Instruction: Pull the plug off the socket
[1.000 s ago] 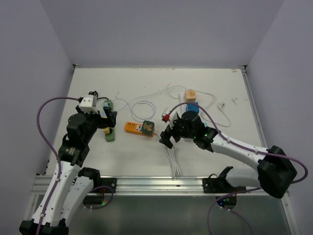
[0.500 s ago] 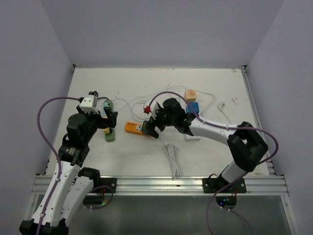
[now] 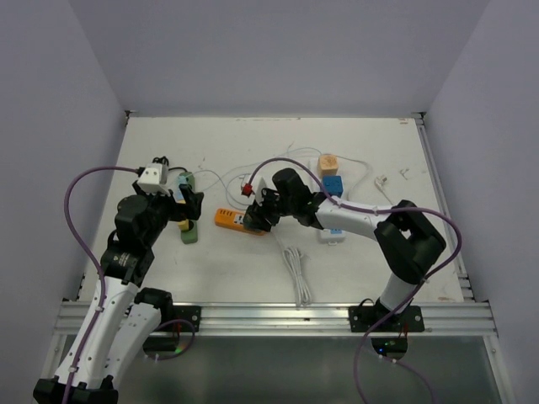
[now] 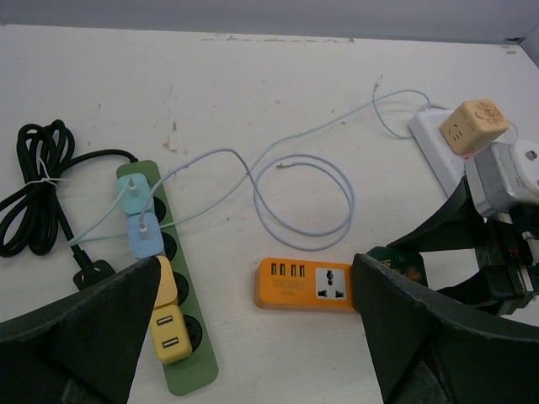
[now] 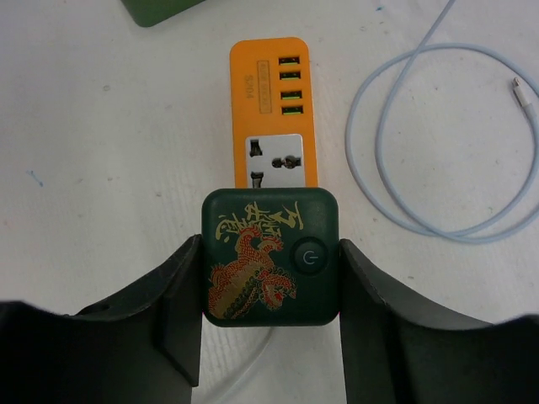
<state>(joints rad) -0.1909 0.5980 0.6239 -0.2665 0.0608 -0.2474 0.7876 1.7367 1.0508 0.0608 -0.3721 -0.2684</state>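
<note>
Right end effector (image 5: 269,249) grips one green plug (image 5: 271,286) in one orange socket (image 5: 269,101).

A white table (image 3: 219,143) fills the scene, its top scuffed with small dark marks toward the far left. Plain walls of pale lavender-grey close it in on three sides: the back wall (image 3: 278,50) along the far edge, the left wall (image 3: 50,126) and the right wall (image 3: 497,126). An aluminium rail (image 3: 278,313) runs along the near edge, and a metal strip (image 3: 436,181) lines the right edge. The light is soft and even, with only faint shadows.
</note>
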